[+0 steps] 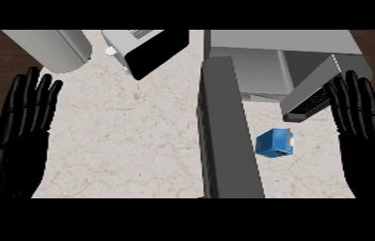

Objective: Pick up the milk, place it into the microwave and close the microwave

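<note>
Fingers of the black right hand (356,117) are straight and spread slightly apart, pointing up along the right edge of the head view; the hand holds nothing and touches nothing that can be seen. The black left hand (28,121) shows the same way at the left edge, fingers straight and upward, palm bare, resting over the pale speckled stone counter (124,146).

The small blue milk carton with a white face (276,142) stands on the counter to the left of the right hand and a little lower than its fingertips, apart from it, with bare counter between them. Just left of the carton, close beside it, runs the long dark grey open microwave door (227,131), seen edge-on from above. The grey microwave body (278,61) lies above the carton, toward the back of the counter, and a dark slanted panel with small keys (311,102) sits between the microwave and the right hand's fingers.

At the upper left are a grey rounded appliance (55,49) and a tilted black-and-silver flat device (150,51), well apart from the right hand.
</note>
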You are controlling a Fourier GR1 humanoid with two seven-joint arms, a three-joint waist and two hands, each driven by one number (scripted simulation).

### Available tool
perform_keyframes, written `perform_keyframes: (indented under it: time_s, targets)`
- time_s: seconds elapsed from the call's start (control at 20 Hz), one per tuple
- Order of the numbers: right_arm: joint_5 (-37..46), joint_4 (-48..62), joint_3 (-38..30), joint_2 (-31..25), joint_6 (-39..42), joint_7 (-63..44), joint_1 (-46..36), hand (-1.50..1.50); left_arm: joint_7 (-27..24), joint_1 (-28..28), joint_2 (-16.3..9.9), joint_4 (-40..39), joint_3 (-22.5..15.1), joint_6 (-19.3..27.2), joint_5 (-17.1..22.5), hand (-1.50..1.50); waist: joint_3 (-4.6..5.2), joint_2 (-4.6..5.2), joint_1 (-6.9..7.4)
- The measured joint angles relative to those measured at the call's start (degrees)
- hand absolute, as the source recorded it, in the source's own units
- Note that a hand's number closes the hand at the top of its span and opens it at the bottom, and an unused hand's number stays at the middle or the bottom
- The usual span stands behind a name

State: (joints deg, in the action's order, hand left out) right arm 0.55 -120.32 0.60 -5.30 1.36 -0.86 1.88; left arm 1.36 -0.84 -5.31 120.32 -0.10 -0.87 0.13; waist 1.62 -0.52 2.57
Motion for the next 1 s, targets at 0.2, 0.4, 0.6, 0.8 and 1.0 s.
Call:
perform_keyframes:
  time_s: [0.2,0.4,0.6,0.8,1.0]
  targets:
    - [-0.2,-3.5,1.3,0.2,0.5,-1.2,0.3,-1.50,-2.2,-1.5,2.6,0.2,-2.3,2.9,-3.9,-1.50,-1.02,0.27,-1.68]
    - [-2.9,-9.3,2.9,-0.3,3.5,-1.0,5.3,-1.50,-2.3,-3.9,4.3,0.4,-6.6,9.7,-5.0,-1.50,-1.41,0.24,-2.59]
    - [-4.2,-14.2,4.4,-0.6,5.9,-0.5,10.8,-1.50,-3.3,-10.7,4.9,3.2,-12.1,15.1,-3.7,-1.50,-1.54,0.25,-2.65]
    - [-3.7,-17.6,6.2,0.0,7.9,1.8,17.3,-1.50,-5.0,-17.8,4.8,7.5,-15.2,16.0,-3.9,-1.50,-1.60,0.26,-2.62]
    - [-2.1,-19.7,6.9,0.5,9.0,4.6,22.6,-1.50,-9.9,-25.5,4.7,9.0,-18.4,15.7,-3.5,-1.50,-1.61,0.26,-2.55]
